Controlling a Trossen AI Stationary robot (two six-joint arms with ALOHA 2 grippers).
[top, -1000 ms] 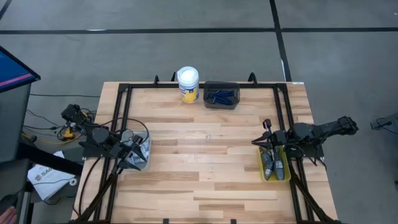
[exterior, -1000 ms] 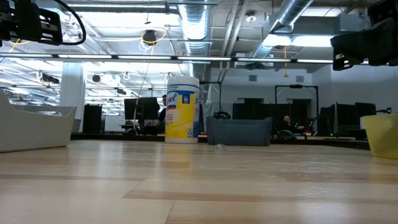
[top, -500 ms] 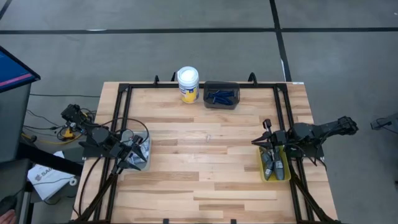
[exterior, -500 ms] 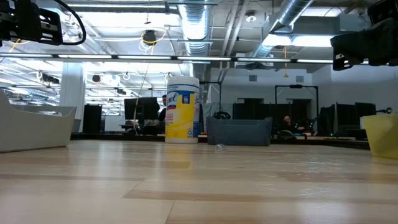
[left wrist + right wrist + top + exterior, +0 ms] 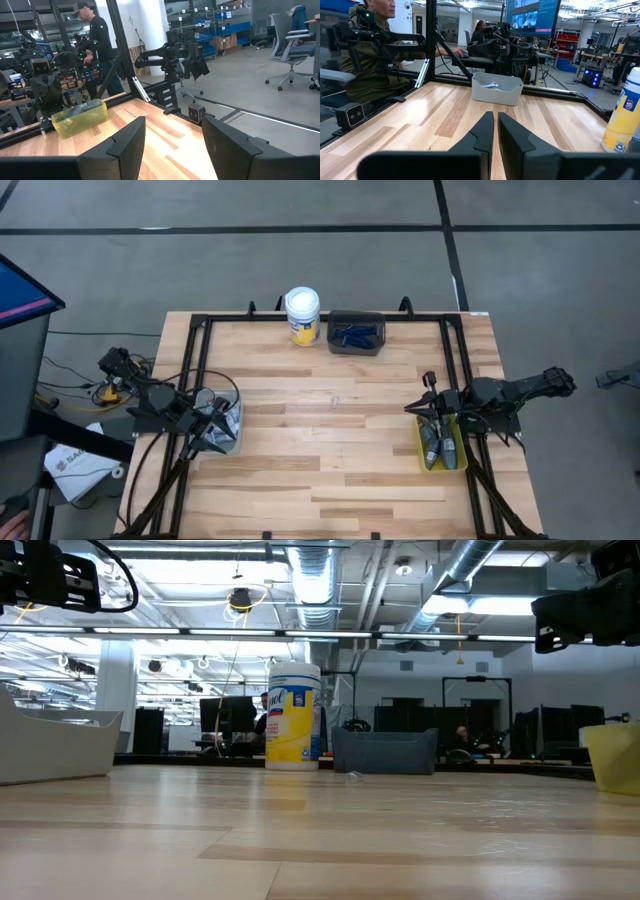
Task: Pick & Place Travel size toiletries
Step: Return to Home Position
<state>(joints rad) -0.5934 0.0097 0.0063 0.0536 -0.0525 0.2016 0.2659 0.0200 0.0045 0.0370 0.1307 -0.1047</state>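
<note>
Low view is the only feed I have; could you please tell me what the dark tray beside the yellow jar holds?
Observer: From above, the dark tray holds blue razors.
Operator: Thanks; and the container at my right edge?
Observer: The yellow tray holds dark grey pods; the right gripper waits by it.
Operator: And the other arm?
Observer: The left gripper hangs over the grey bin, jaws partly open, holding nothing.

The label on the yellow jar [image 5: 293, 720] is too blurred to read.
</note>
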